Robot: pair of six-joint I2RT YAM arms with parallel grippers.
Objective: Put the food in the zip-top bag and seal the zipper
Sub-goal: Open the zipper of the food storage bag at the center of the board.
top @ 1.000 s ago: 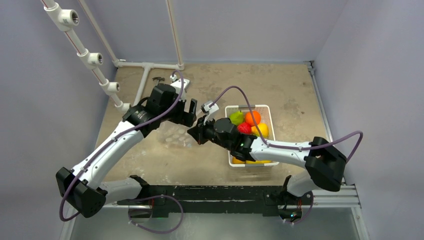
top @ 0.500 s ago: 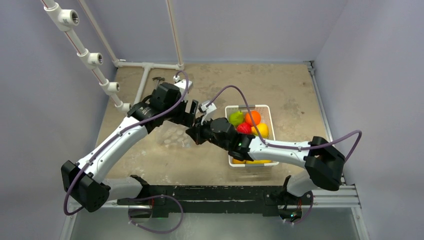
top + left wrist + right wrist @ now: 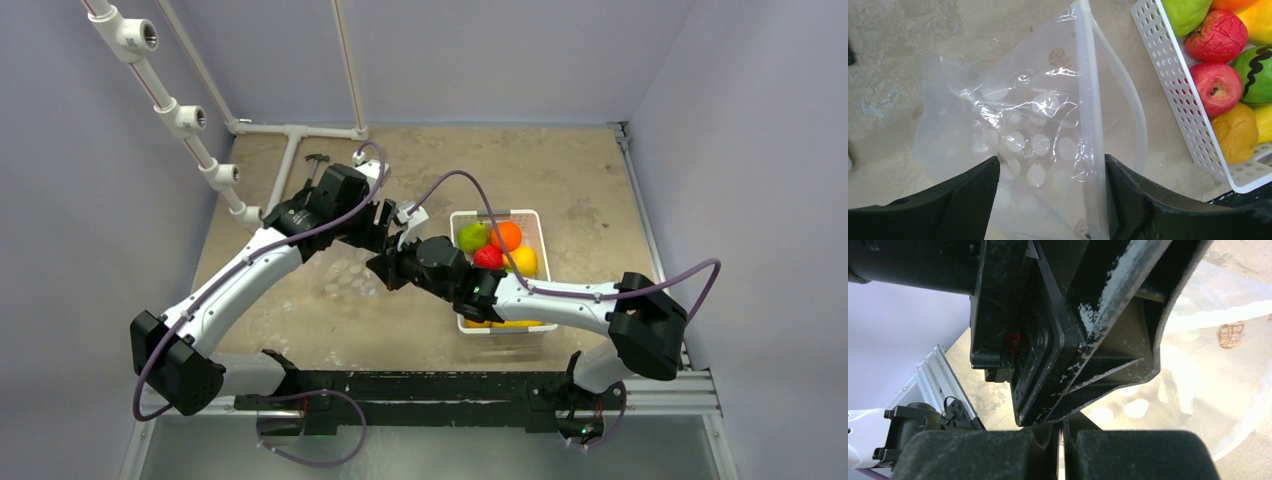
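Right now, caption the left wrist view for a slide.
Left gripper open astride the bag's zipper, beside the basket of fruit.

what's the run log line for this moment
left gripper: open, straddling zipper | right gripper: shut, seemingly pinching zip-top bag | food: in basket | bag: empty, unsealed

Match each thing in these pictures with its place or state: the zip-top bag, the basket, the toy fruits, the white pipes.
Things:
1 zip-top bag
2 basket
3 toy fruits
4 white pipes

Places or states:
A piled in the basket
B at the far left edge
C just right of the bag
D clear, dotted, mouth parted

Pairs: 1-D, 2-C, 3-A, 4-B
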